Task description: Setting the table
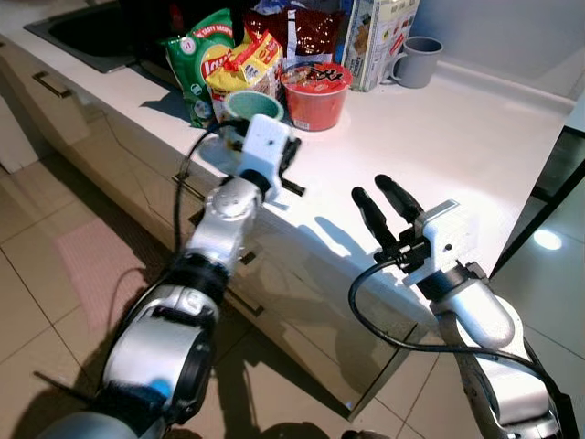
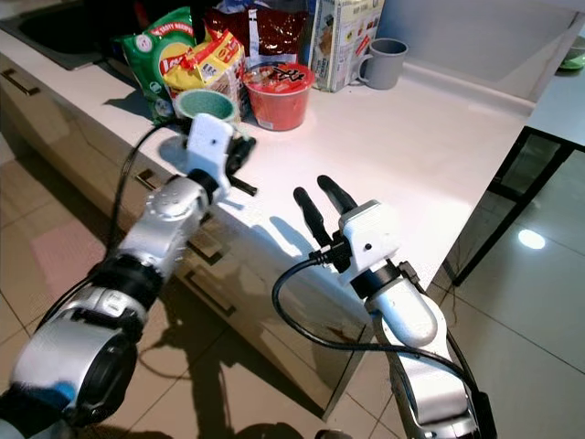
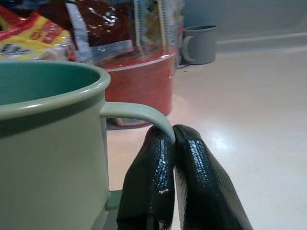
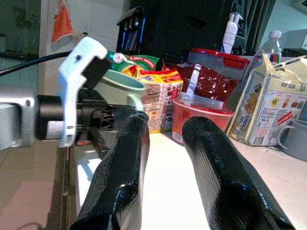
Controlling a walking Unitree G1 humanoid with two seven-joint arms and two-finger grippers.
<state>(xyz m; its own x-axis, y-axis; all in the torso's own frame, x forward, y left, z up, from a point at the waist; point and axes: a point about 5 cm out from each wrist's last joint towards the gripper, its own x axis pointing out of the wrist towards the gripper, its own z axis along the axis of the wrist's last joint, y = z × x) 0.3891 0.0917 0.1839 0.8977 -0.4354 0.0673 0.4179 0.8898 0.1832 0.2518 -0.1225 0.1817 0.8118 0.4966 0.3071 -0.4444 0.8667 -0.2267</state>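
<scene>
Look first at the green mug (image 1: pixel 253 106): it is held in the air in the upper left part of the left eye view, above the front edge of the white counter (image 1: pixel 439 137), just in front of the snack bags (image 1: pixel 224 59) and beside the red noodle bowl (image 1: pixel 316 95). Your left gripper (image 3: pixel 173 136) is already at it. In the left wrist view the two black fingers are pressed together around the upper, outer bend of the mug's handle (image 3: pixel 139 115), so the gripper is closed narrow on the handle. The mug body lies to the left of the fingers in that picture and is upright.

Your right gripper (image 1: pixel 384 203) is in the lower middle of the left eye view, over the counter edge, well apart from the mug. Its fingers are spread wide and hold nothing.

The relation that matters: the handle points from the mug toward your left arm, so the left arm is the nearer one. I judge the next move is a level carry to the left; a tilt could let the handle slip. A grey mug (image 1: pixel 416 60) waits at the upper right.
</scene>
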